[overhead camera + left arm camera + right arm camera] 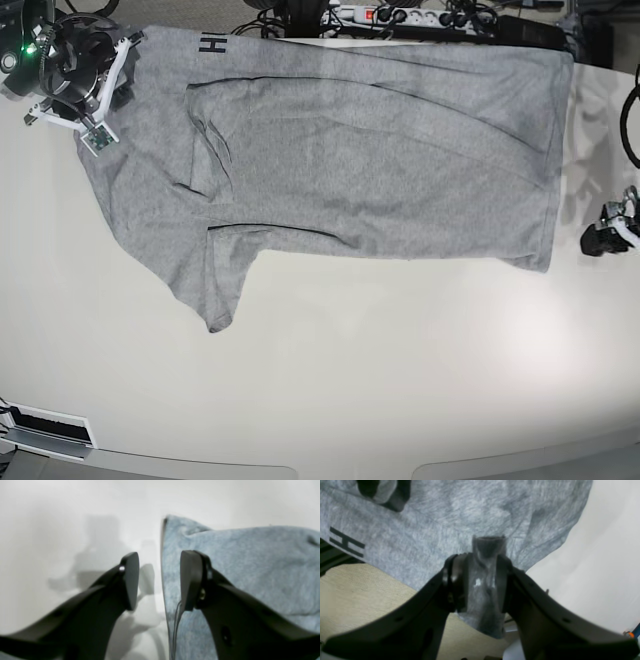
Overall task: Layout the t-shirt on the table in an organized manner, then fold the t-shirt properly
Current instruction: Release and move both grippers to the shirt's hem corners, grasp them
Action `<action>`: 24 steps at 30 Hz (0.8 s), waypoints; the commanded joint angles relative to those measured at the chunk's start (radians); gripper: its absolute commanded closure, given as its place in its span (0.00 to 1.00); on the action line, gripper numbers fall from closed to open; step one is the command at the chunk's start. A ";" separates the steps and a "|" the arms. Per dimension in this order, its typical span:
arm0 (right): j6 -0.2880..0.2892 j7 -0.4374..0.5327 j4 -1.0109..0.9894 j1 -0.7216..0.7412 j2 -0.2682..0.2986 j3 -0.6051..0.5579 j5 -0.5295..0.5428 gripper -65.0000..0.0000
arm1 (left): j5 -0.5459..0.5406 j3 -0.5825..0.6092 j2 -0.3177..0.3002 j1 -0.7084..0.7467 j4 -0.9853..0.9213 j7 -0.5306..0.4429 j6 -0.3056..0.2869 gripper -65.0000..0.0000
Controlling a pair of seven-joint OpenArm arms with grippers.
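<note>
Grey t-shirt [400,190] lies along the bench's [350,370] arm-side edge, part overhanging near one corner, looks partly folded, sleeve end sticking out, final folds and tidying left; left jaws apart, empty beside hem, right jaws parted, grip on cloth unclear.

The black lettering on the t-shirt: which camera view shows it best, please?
The right wrist view shows the black lettering best: it appears larger there, near the left edge of the picture. The base view shows it small, at the top edge of the t-shirt. The left wrist view shows grey cloth but no lettering.
</note>
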 commanded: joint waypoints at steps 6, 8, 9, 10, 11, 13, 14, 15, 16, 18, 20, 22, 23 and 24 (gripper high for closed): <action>0.000 0.027 0.017 0.001 0.011 0.005 0.005 0.67 | -0.013 0.011 0.013 -0.155 -0.238 -0.074 -0.092 0.57; 0.000 0.027 0.017 0.001 0.011 0.005 0.005 0.67 | 0.002 0.011 0.033 -0.183 -0.293 -0.092 -0.104 0.57; 0.000 0.026 0.017 0.001 0.011 0.005 0.005 0.67 | 0.035 0.011 0.046 -0.194 -0.314 -0.114 -0.103 0.57; 0.000 0.026 0.017 0.001 0.011 0.005 0.005 0.67 | 0.083 0.011 0.060 -0.204 -0.333 -0.143 -0.102 0.57; -0.001 0.027 0.017 0.001 0.011 0.005 0.005 0.67 | 0.123 0.012 0.072 -0.209 -0.351 -0.172 -0.098 0.57; -0.001 0.024 0.017 0.001 0.011 0.005 0.005 0.67 | 0.171 0.011 0.098 -0.208 -0.368 -0.219 -0.085 0.57; -0.004 0.023 0.017 0.001 0.011 0.005 0.004 0.67 | 0.192 0.012 0.112 -0.206 -0.373 -0.234 -0.071 0.57; -0.008 0.023 0.017 0.001 0.011 0.005 0.004 0.67 | 0.209 0.011 0.126 -0.206 -0.378 -0.248 -0.058 0.57; -0.014 0.023 0.017 0.001 0.011 0.005 0.004 0.67 | 0.227 0.011 0.138 -0.206 -0.382 -0.261 -0.047 0.57; -0.016 0.023 0.017 0.000 0.011 0.005 0.005 0.67 | 0.270 0.011 0.163 -0.206 -0.382 -0.285 -0.025 0.57; -0.015 0.023 0.017 -0.002 0.011 0.005 0.005 0.67 | 0.284 0.011 0.179 -0.206 -0.382 -0.298 -0.003 0.57; -0.015 0.023 0.017 -0.002 0.011 0.005 0.005 0.67 | 0.303 0.012 0.189 -0.206 -0.382 -0.307 0.012 0.57; -0.015 0.023 0.017 -0.002 0.011 0.005 0.004 0.67 | 0.302 0.011 0.193 -0.206 -0.382 -0.309 0.012 0.57; -0.015 0.023 0.017 -0.002 0.011 0.005 0.005 0.67 | 0.301 0.012 0.195 -0.206 -0.382 -0.309 0.011 0.57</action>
